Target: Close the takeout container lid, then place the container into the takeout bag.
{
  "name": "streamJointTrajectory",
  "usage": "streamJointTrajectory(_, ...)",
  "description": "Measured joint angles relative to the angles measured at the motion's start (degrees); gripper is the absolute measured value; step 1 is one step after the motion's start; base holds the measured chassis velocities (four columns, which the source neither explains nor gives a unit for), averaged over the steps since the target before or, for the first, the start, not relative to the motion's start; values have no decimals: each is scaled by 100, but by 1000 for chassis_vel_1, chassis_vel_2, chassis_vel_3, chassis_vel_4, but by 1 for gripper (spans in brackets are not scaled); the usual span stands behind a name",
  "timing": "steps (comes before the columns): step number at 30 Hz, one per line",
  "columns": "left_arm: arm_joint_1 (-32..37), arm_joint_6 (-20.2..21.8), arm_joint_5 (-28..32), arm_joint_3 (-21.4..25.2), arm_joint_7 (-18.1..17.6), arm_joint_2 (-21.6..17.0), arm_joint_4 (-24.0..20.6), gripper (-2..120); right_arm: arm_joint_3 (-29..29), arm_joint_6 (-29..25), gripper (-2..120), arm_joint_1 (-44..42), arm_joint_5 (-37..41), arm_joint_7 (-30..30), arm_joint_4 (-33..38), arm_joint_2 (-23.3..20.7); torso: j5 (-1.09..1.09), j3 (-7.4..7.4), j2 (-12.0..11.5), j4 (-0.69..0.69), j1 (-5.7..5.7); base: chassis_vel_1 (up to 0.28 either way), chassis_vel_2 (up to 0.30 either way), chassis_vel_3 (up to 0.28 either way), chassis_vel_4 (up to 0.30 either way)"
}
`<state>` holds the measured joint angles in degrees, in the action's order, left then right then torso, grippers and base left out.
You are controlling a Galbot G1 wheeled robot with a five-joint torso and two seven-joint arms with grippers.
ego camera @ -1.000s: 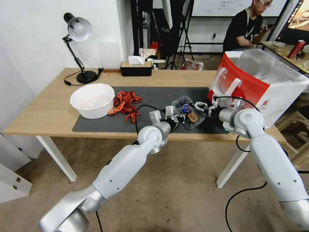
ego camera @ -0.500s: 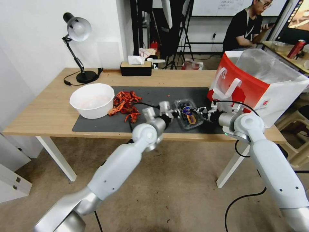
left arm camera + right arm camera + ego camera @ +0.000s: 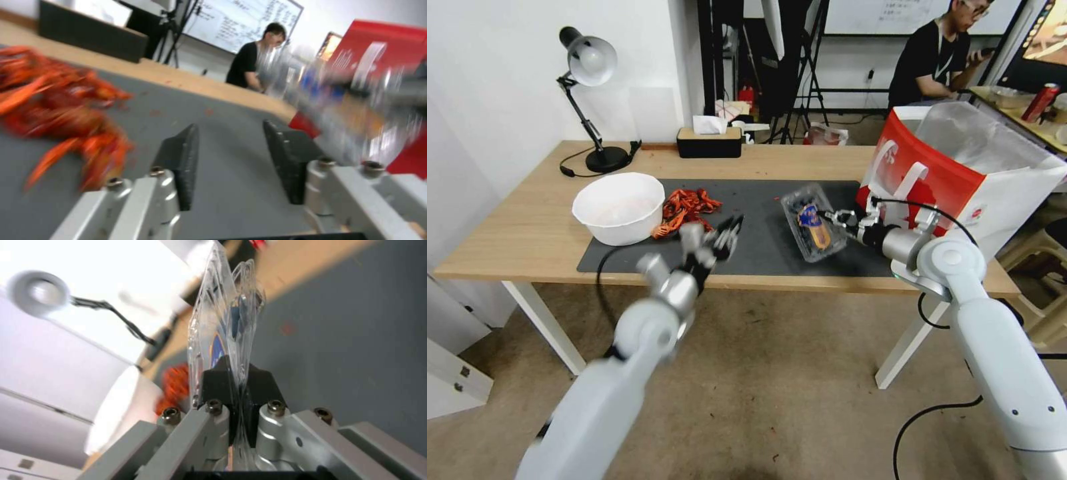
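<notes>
While my right gripper pinches the closed takeout container tilted above the mat | takeout bag just beside | left gripper agape near crayfish shells, bowl.

The container is clear, glossy plastic under a printed paper label. The bag is smooth red-and-white paper lined with crinkled silvery foil. At nine o'clock from the container, a smooth white bowl sits on a matt dark mat over pale wood-grain table.
</notes>
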<state>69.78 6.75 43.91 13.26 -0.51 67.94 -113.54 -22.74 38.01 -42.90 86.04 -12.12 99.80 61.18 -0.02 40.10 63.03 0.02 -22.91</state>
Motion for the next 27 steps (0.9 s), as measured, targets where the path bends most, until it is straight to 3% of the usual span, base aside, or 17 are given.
streamJointTrajectory(4, 534, -152, -397, 281, 101, 62, -279, 51, 54, -269, 0, 225, -84, 99, 144, 7, 1, 0, 0, -1, 0, 0, 0, 0, 0)
streamJointTrajectory(5, 872, -254, -620, 469, 165, 89, -432, 63, 61, -469, 0, 413, -164, 128, 248, -23, 1, 0, 0, -1, 0, 0, 0, 0, 0)
streamJointTrajectory(7, 1097, -363, -768, 600, 200, 98, -510, 66, 60, -637, 0, 540, -236, 135, 318, -62, 1, -1, 0, -2, 0, 0, 0, 0, 0)
streamJointTrajectory(8, 1334, -500, -935, 742, 250, 103, -565, 74, 19, -835, 0, 673, -340, 124, 401, -133, 2, 0, 0, -1, 0, 0, 0, 0, 0)
streamJointTrajectory(10, 1443, -559, -1015, 811, 269, 106, -589, 76, -13, -935, 0, 733, -418, 103, 443, -180, 2, 0, 0, 0, 0, 0, 0, 0, 0)
streamJointTrajectory(12, 1833, -766, -1243, 1030, 336, 164, -654, 87, -172, -1375, 0, 911, -1063, -2, 594, -458, 2, 0, 1, -2, 0, 0, 0, 0, 0)
streamJointTrajectory(13, 1833, -766, -1243, 1030, 336, 164, -654, 87, -172, -1375, 0, 911, -1063, -2, 594, -458, 2, 0, 1, -2, 0, 0, 0, 0, 0)
streamJointTrajectory(15, 2018, -929, -1485, 1098, 342, 251, -646, 97, -310, -1700, 0, 971, -1933, -152, 676, -797, 4, 0, 0, -2, -1, 0, 0, 0, 0)
streamJointTrajectory(16, 2089, -1025, -1621, 1104, 347, 304, -617, 99, -382, -1836, 0, 980, -2526, -267, 689, -1006, 1, 0, 0, -3, -1, 0, 0, 0, 0)
streamJointTrajectory(18, 2112, -1053, -1665, 1104, 350, 324, -605, 99, -408, -1870, 0, 977, -2793, -307, 688, -1090, 2, 0, 0, -4, -1, 0, 0, 0, 0)
streamJointTrajectory(20, 2205, -1156, -1854, 1077, 369, 419, -573, 100, -580, -1936, 0, 861, -3689, -596, 707, -1532, 4, 0, 0, -4, -1, 0, 0, 0, 0)
streamJointTrajectory(24, 2241, -1199, -2003, 1016, 423, 509, -547, 100, -738, -1858, 0, 583, -3938, -1009, 654, -1898, 2, 0, 1, -5, 0, 0, 0, 0, 0)
streamJointTrajectory(27, 2241, -1208, -2080, 976, 444, 556, -526, 100, -780, -1864, 0, 369, -3977, -1048, 539, -1942, 4, 1, 0, -2, -1, 0, 0, 0, 0)
